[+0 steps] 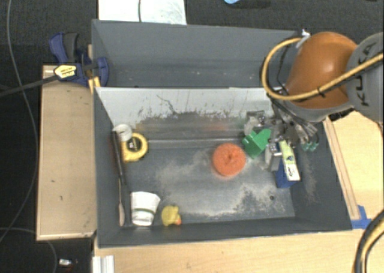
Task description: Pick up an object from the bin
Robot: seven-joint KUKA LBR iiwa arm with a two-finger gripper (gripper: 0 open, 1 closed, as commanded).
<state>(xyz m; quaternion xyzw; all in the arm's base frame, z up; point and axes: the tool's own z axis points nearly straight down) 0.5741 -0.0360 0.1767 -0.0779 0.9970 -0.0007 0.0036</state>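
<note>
Grey bin (198, 56) is sitting with the arm's orange-covered wrist (321, 68) hanging over its right side. Gripper (275, 149) is hovering low at the right of the floor; cannot tell whether it is clenched or released.

Step in hand, by my reading: positioning over a target, grasp not yet made.

Orange round scrubber (228, 159) is lying just left of the gripper. Likeliest target: blue-and-white oblong thing (290, 168) lying right under it, long axis running far to near, blue end pointing near. Small green piece (257, 141) just beside, on the left, is the gripper's own fingertip.

Next move is probably calling for a descent squarely across that long axis.
</note>
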